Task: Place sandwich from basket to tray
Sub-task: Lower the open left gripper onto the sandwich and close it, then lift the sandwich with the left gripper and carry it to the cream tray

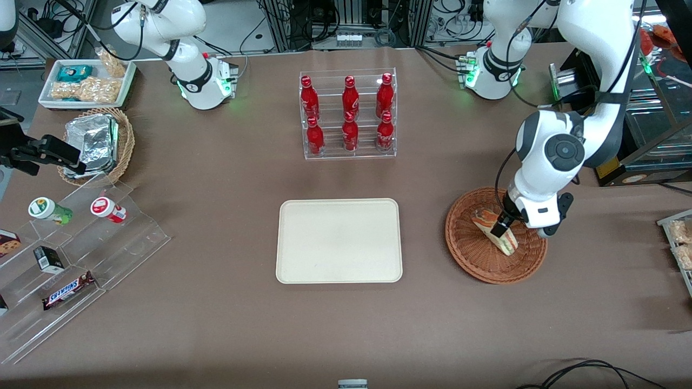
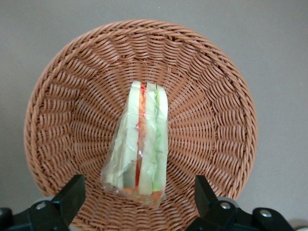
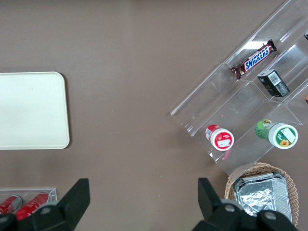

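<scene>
Sandwich (image 1: 495, 229): I see it lying in the basket (image 1: 469, 254), a wrapped wedge with pale bread and green and red-orange layers. On my wrist feed the sandwich (image 2: 141, 144) sits near the basket's middle, cut face up, layers running lengthwise.

Basket: round, reddish-brown wicker, shallow, resting on the worktop (image 1: 216, 324) toward the working arm's end. On the wrist feed its woven rim (image 2: 48, 96) rings the sandwich all round.

Gripper (image 1: 503, 226): I have it well above the basket and the sandwich. On the wrist feed the fingers show on either side of the wider end of the wedge.

Jaws: released; the two fingers (image 2: 70, 195) stand spread, well above the wrap. Nothing is grasped.

Tray (image 1: 339, 275): cream, rectangular, rounded corners, flat on the worktop beside the basket, apart from it, toward the parked arm's end. Its surface is bare.

Bottle rack (image 1: 348, 151): clear stepped stand of red bottles, farther from the front camera than the tray.

Foil packs (image 1: 92, 143): stacked in a lighter wicker basket toward the parked arm's end.

Clear shelf (image 1: 97, 243): stepped acrylic stand near those packs; I make out two small pots, a dark box and a Snickers bar (image 1: 67, 290) on it.
</scene>
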